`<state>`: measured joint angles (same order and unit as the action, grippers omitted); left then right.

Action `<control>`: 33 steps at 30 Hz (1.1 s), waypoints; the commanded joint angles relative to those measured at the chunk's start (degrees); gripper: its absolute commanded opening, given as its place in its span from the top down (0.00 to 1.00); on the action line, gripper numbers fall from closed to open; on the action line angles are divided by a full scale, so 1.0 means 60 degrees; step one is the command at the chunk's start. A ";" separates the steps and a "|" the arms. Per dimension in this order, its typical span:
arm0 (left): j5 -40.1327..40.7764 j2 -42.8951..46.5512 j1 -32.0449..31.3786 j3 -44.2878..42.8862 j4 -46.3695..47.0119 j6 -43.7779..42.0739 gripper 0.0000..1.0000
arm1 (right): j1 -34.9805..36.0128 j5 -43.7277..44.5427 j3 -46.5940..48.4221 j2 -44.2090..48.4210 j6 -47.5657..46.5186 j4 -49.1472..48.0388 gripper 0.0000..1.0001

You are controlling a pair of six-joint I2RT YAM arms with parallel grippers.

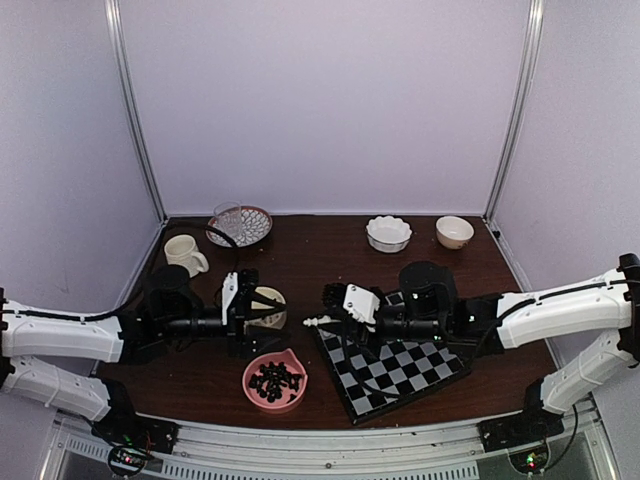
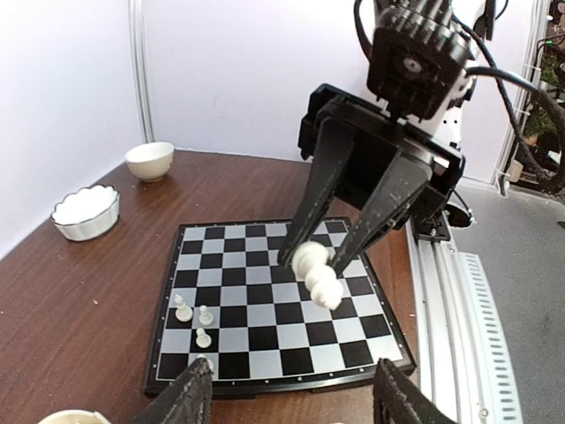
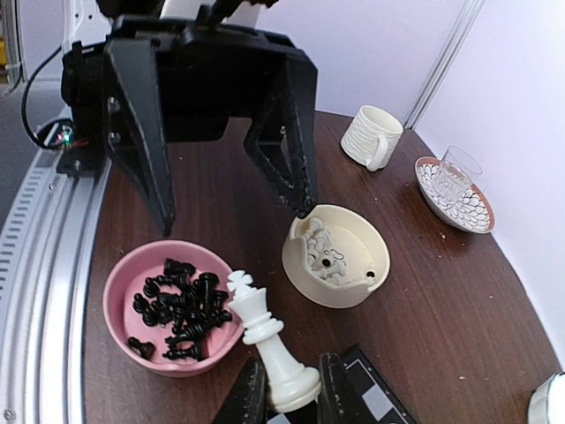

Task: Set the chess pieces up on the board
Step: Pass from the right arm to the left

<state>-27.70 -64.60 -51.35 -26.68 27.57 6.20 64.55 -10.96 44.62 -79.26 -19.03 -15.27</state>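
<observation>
White and tall, a crowned chess piece [image 3: 267, 340] sticks out sideways from the right hand [image 2: 320, 261], whose two fingers are clamped on its base alone, the crown pointing at the left hand [image 3: 234, 216]. That left hand hangs opposite with its fingers spread wide, holding nothing. The piece is up in the air, over the brown table [image 3: 221, 203] just off the board [image 2: 256, 340], near the pink bowl [image 3: 119, 291] of black men and the cream bowl [image 3: 349, 265]. A few white pawns [image 2: 184, 309] stand upright near one edge of the board. The danger, I'd say: a pinch that low lets the piece swivel or slip, and setting it down tilted could topple it into those pawns.
</observation>
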 commanded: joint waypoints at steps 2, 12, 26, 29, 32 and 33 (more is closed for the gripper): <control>0.0858 0.0290 -0.0177 0.0538 0.2322 -0.1407 0.39 | -0.0157 -0.0722 0.0070 0.0093 0.1756 -0.0861 0.89; 0.0439 -0.0542 -0.0364 0.0049 0.2584 -0.1538 0.45 | -0.0182 -0.0415 -0.0044 -0.0102 0.2401 -0.1522 0.88; 0.0164 -0.1300 -0.0596 -0.0386 0.2876 -0.1392 0.55 | -0.0177 -0.0627 0.0074 -0.0527 0.2366 -0.1600 0.88; 0.0142 -0.1306 -0.0585 -0.0402 0.2868 -0.1399 0.63 | -0.0171 -0.0649 0.0105 -0.0580 0.2369 -0.1589 0.88; 0.0135 -0.1318 -0.0589 -0.0401 0.2891 -0.1386 0.65 | -0.0172 -0.0621 0.0122 -0.0630 0.2384 -0.1597 0.89; 0.0111 -0.1318 -0.0592 -0.0413 0.2861 -0.1392 0.67 | -0.0176 -0.0653 0.0122 -0.0632 0.2388 -0.1624 0.89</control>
<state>-25.91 -72.31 -54.61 -27.68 41.43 -2.02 63.81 -14.20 44.62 -82.52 -5.56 -23.44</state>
